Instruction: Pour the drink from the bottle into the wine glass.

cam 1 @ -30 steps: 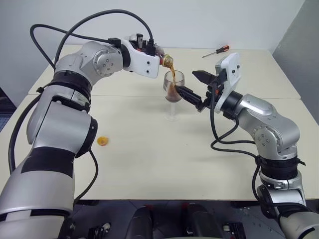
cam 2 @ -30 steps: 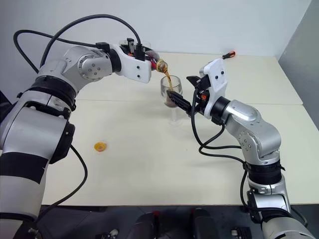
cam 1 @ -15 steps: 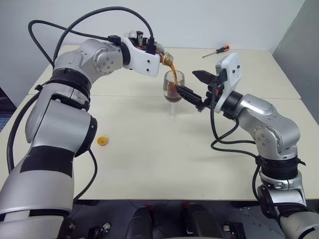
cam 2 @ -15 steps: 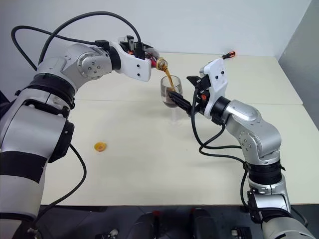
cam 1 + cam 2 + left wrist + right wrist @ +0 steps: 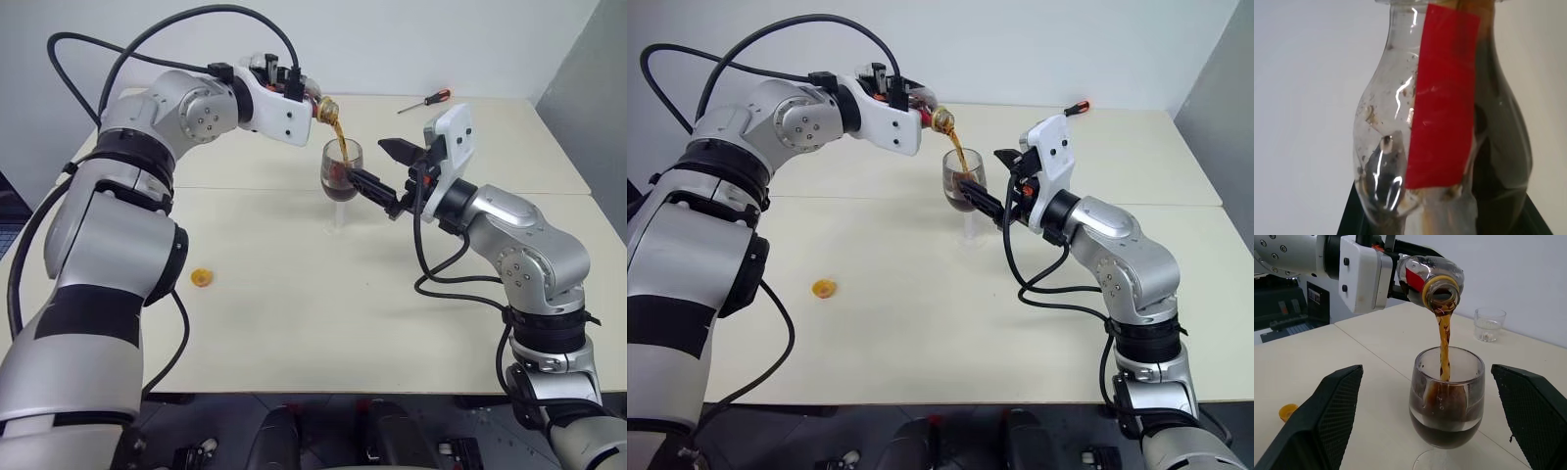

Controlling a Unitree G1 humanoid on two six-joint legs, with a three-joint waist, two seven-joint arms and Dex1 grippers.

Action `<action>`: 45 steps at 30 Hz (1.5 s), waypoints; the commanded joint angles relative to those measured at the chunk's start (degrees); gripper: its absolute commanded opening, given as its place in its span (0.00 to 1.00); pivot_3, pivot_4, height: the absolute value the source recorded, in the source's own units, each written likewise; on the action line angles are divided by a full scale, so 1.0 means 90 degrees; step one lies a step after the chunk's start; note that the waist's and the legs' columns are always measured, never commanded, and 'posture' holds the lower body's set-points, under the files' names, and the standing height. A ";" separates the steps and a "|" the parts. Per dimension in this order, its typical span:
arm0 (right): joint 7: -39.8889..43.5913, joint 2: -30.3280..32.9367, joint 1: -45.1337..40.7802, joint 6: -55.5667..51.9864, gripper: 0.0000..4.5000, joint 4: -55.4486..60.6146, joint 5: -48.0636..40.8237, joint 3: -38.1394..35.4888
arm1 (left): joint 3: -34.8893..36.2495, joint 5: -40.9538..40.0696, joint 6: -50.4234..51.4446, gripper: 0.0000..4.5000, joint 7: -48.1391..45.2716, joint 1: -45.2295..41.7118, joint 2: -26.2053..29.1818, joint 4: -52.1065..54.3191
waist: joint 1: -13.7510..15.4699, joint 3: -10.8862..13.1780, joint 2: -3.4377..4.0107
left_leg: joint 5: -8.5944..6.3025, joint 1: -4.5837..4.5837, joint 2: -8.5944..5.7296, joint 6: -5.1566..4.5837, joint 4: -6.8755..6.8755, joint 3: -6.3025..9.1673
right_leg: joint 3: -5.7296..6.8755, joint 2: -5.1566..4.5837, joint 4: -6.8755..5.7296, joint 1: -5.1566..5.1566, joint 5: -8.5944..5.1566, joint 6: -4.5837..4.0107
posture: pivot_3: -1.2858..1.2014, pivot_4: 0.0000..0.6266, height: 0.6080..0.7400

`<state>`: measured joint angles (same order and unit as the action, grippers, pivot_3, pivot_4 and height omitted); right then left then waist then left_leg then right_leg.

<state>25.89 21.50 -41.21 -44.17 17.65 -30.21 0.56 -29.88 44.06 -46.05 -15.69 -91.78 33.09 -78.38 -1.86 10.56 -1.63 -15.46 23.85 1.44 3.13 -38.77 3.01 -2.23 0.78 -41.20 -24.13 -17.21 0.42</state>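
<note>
Hidden behind the left pincer's [image 5: 306,101] white housing in the head views: most of the bottle [image 5: 323,106], with just its neck and mouth poking out. Cut off in the right wrist view: the wine glass [image 5: 1447,399] at the foot, so only part of it visible, and the orange cap [image 5: 1286,411] partly covered by a black finger [image 5: 1317,421]. Cropped at both ends in the left wrist view: the bottle again, mouth and base lost past the edges.
</note>
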 commanded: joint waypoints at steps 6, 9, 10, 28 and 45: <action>-0.0019 0.0024 -0.0038 0.0144 1.00 0.0160 0.0012 -0.0184 | 0.0030 -0.0037 -0.0049 0.29 0.0110 -0.0310 0.0116 0.0096 | 0.0000 0.0000 0.0000 | 0.0000 0.0000 0.0000 0.0000 0.0000 0.0000 | 0.0000 0.0000 0.0000 0.0000 0.0000 0.0000 | 0.52 0.24 1.00; -0.0036 0.0010 -0.0045 0.0131 1.00 0.0158 0.0006 -0.0187 | 0.0021 -0.0032 -0.0064 0.29 0.0104 -0.0297 0.0105 0.0098 | 0.0000 0.0000 0.0000 | 0.0000 0.0000 0.0000 0.0000 0.0000 0.0000 | 0.0000 0.0000 0.0000 0.0000 0.0000 0.0000 | 0.52 0.24 1.00; -0.0038 0.0010 -0.0049 0.0129 1.00 0.0155 0.0004 -0.0188 | 0.0020 -0.0031 -0.0065 0.29 0.0103 -0.0295 0.0101 0.0097 | 0.0000 0.0000 0.0000 | 0.0000 0.0000 0.0000 0.0000 0.0000 0.0000 | 0.0000 0.0000 0.0000 0.0000 0.0000 0.0000 | 0.52 0.24 1.00; -0.0141 0.0036 -0.0041 0.0139 1.00 0.0077 0.0027 -0.0243 | 0.0427 -0.0591 0.0108 0.29 -0.0342 -0.0082 -0.0010 0.0076 | -0.0001 0.0000 0.0000 | 0.0001 0.0000 0.0000 0.0001 -0.0001 -0.0001 | 0.0000 0.0000 -0.0002 0.0000 0.0000 0.0000 | 0.52 0.24 1.00; -0.0135 0.0029 -0.0061 0.0151 1.00 0.0002 0.0085 -0.0299 | 0.1376 -0.1708 0.0537 0.29 -0.1426 0.0323 -0.0275 0.0153 | -0.0003 -0.0001 0.0000 | 0.0001 0.0001 0.0001 0.0001 -0.0005 -0.0001 | 0.0000 -0.0001 -0.0004 0.0000 0.0000 0.0000 | 0.52 0.24 1.00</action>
<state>24.81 21.55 -41.21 -44.17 16.47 -29.38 -0.69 -19.34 30.99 -41.47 -28.00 -88.37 30.80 -78.45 -1.89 10.55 -1.63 -15.45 23.85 1.46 3.14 -38.81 3.01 -2.22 0.77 -41.23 -24.13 -17.21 0.41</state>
